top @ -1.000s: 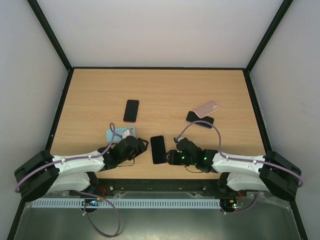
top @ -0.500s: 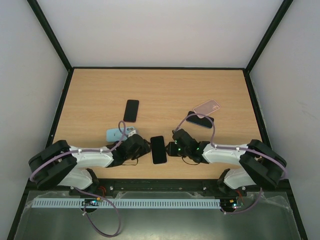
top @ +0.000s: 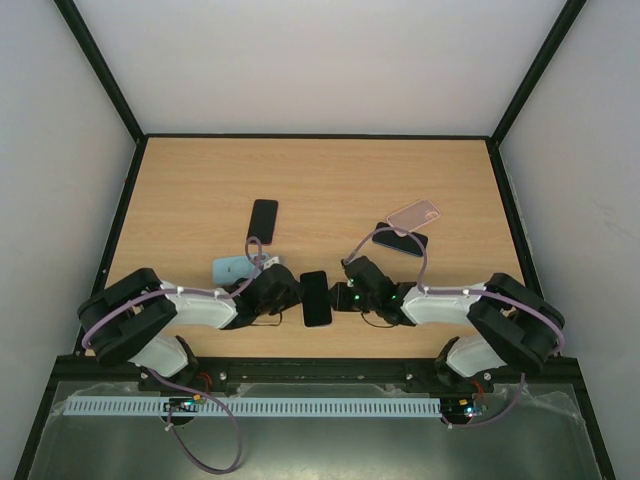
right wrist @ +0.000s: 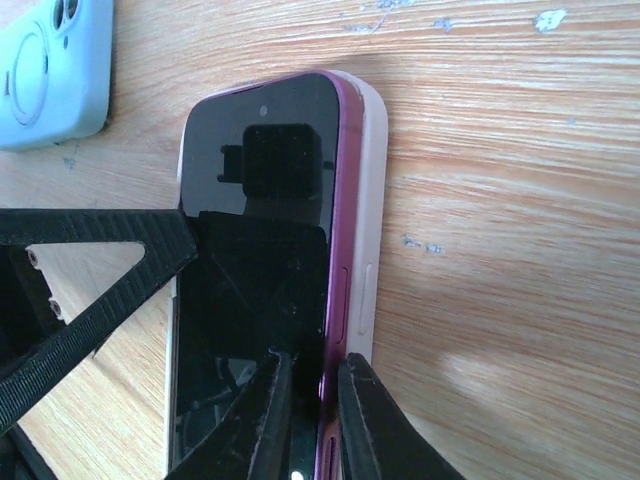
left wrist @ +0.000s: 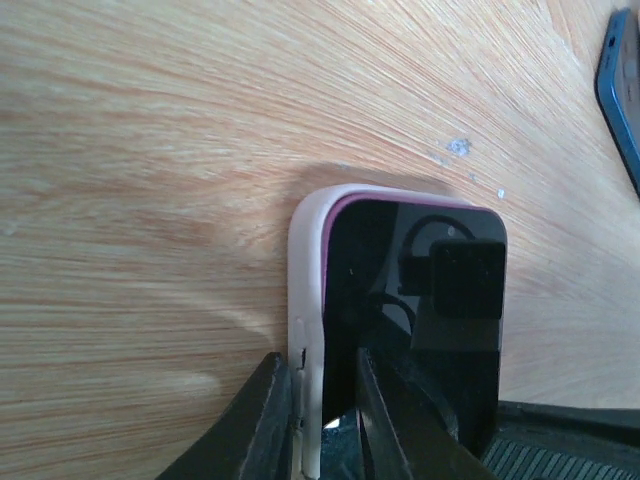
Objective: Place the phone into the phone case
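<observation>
wooden table [top: 400, 170], white walls [top: 300, 60]; left fingers [left wrist: 250, 430] and right fingers [right wrist: 375, 420] clamp phone [top: 316, 297]

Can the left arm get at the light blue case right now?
Probably not yet. The light blue case lies close beside its wrist, but the left gripper has its jaws pinched on the edge of the phone, so it would have to let go first.

White left arm [top: 195, 305] and white right arm [top: 440, 303] lie low, reaching inward. We note black left gripper [left wrist: 312, 400] and black right gripper [right wrist: 312, 400] facing each other, fingers pinched narrow.
</observation>
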You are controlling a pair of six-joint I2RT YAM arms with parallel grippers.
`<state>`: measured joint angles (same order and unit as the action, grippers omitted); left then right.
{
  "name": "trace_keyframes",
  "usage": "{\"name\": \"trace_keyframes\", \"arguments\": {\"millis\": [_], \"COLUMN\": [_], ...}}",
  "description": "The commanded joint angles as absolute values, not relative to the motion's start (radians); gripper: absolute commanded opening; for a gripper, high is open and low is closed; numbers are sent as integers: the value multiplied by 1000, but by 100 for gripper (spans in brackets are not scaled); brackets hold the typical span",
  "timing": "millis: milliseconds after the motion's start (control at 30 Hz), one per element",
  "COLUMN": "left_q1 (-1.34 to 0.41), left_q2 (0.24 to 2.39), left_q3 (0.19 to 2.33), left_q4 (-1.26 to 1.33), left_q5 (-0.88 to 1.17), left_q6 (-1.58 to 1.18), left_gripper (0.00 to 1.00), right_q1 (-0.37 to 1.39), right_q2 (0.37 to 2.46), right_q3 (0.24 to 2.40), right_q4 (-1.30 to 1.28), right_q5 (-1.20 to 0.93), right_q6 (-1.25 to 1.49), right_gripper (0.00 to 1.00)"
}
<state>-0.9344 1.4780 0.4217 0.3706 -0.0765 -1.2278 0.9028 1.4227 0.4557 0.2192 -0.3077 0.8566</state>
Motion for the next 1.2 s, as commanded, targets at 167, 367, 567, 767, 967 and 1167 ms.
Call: {"name": "trace_keyframes", "arguments": {"millis": [167,367,567,767,967,1167], "left_q1": [-940,-950,-974,-996,-998,-999], "left_q2": [1503,1449,1438,1471,1498,1490], "left_q3": [395,355,350,339,300,257], "left_q4": [367,358,346,382,471,512], "left_q5": [-6,-6,-11,0,26,14], "left_q6": [-1236,-1267,-1275,-1295,-1322,-1346], "left_gripper": [17,28,35,35,31,29], "right_q1": [872,872,872,873,872,871], "right_q2": [1383,1269,1259,1330,1419,1393], "right_q3": [369,331,301,285,291,298], "right_q4": [433,361,352,449,590,714], "right_q5": [-443,-342,-306,-354,-466,-567], "right_q6": [998,1071,1088,1121,1149,1199], "right_gripper": [29,37,46,53,53,52]}}
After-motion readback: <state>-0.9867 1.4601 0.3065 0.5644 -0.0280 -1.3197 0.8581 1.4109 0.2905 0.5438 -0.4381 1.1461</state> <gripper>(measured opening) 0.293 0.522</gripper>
